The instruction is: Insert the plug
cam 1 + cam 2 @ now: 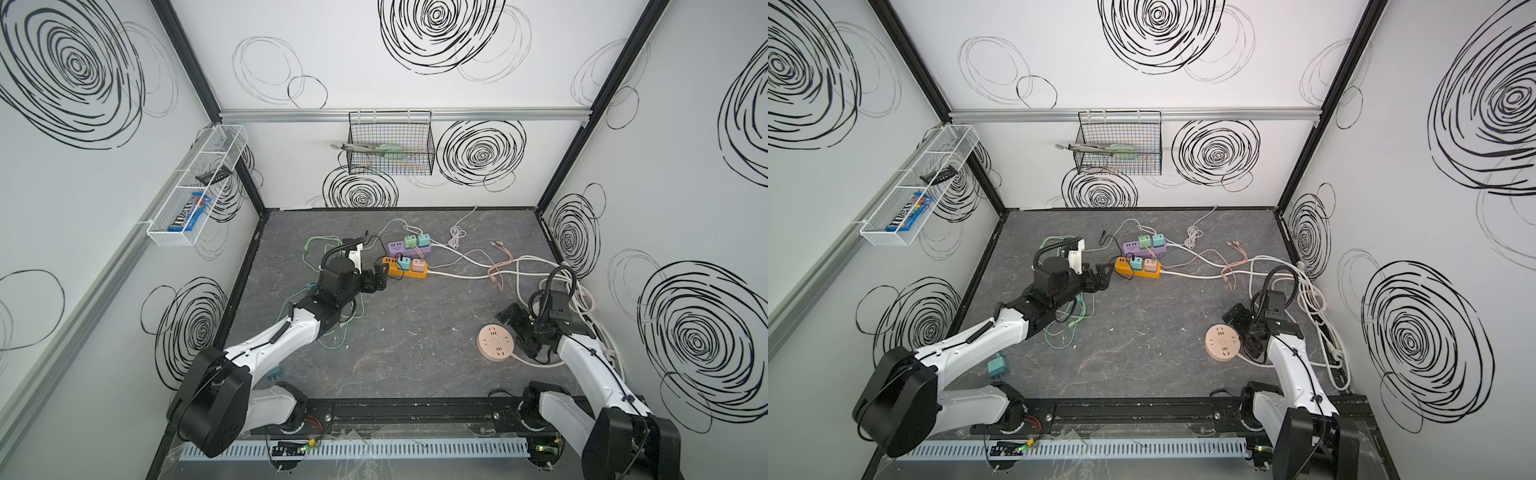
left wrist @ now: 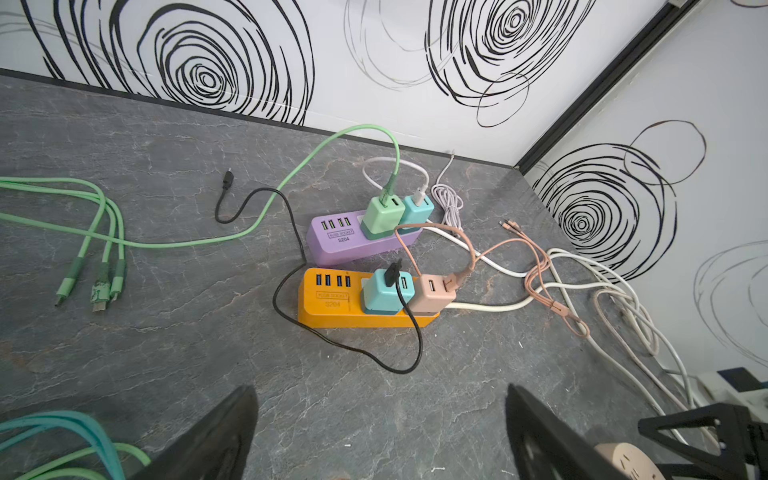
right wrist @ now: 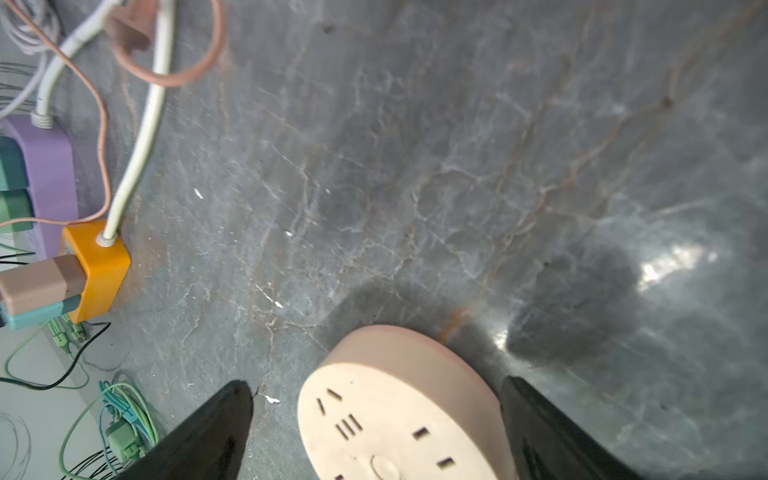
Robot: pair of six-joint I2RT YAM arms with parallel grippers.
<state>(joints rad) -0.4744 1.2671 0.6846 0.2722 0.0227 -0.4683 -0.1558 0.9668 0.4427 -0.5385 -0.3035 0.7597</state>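
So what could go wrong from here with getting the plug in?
The black cable lies looped between the open left gripper and the orange power strip; reaching in could snag it and drag the strip. The open right gripper frames the round socket in its wrist view; closing off-centre might shove it sideways.

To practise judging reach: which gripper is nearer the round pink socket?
Right. The right gripper stands open right at the round pink socket; the left gripper is far off, by the orange power strip.
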